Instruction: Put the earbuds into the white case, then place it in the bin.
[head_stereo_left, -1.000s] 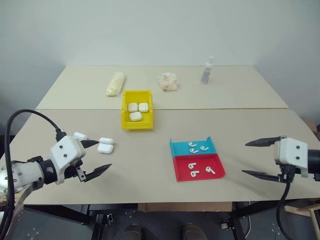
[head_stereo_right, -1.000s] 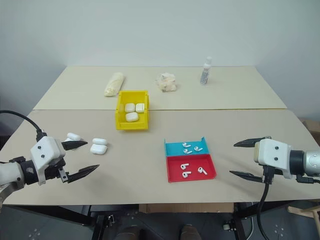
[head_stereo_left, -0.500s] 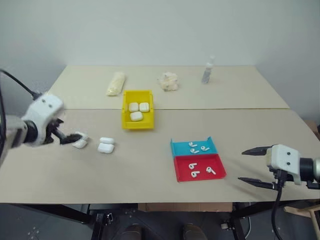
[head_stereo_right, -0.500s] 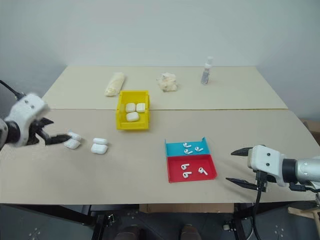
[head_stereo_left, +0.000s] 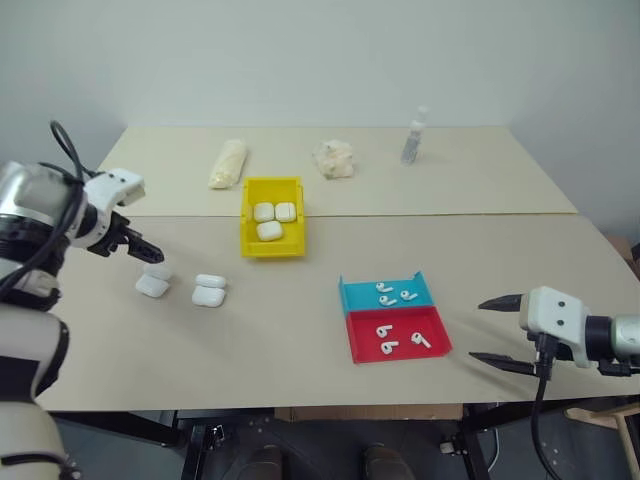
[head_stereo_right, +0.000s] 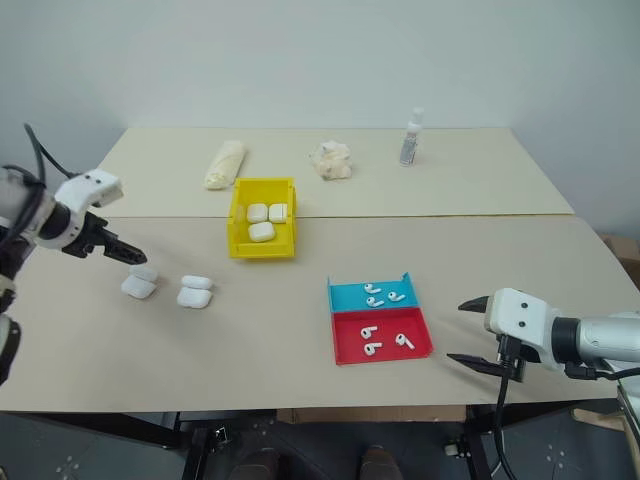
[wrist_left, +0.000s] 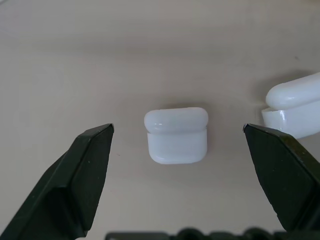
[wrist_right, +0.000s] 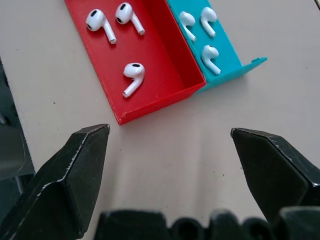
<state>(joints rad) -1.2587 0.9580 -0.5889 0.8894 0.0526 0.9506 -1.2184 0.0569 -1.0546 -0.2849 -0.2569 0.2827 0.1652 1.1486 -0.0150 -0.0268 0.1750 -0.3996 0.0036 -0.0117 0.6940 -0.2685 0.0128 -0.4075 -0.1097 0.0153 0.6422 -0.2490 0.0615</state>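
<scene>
The left end effector (wrist_left: 177, 185) has swung out from the bench's near edge to the far left and now points steeply down with its jaws spread wide and empty. Straight ahead of it, centred between its fingertips, lies a closed white case (wrist_left: 176, 134), apart from both fingers. A second white case (wrist_left: 295, 111) sits just outside one fingertip (close enough that a careless close could nudge it). I judge this the approach for the first pick: the case must be lifted or opened before any earbuds go in, so the task has barely begun.

The right end effector (wrist_right: 170, 155) has barely shifted, sinking a little near the bench's front right corner; its jaws are also wide open and hold nothing. Just ahead of it stands the red tray (wrist_right: 165, 95) with three earbuds (wrist_right: 132, 72), and touching that tray's far side the blue tray (wrist_right: 235, 70) with three more. Nothing lies between this end effector and the trays.

Farther from both, toward mid-bench, is the yellow bin (head_stereo_left: 272, 248), already holding three white cases, with bare bench between it and the two loose cases. Beyond it, well clear of the work, lie a pale wrapped roll (head_stereo_left: 229, 165), a crumpled lump (head_stereo_left: 335, 160) and a small bottle (head_stereo_left: 414, 137).
</scene>
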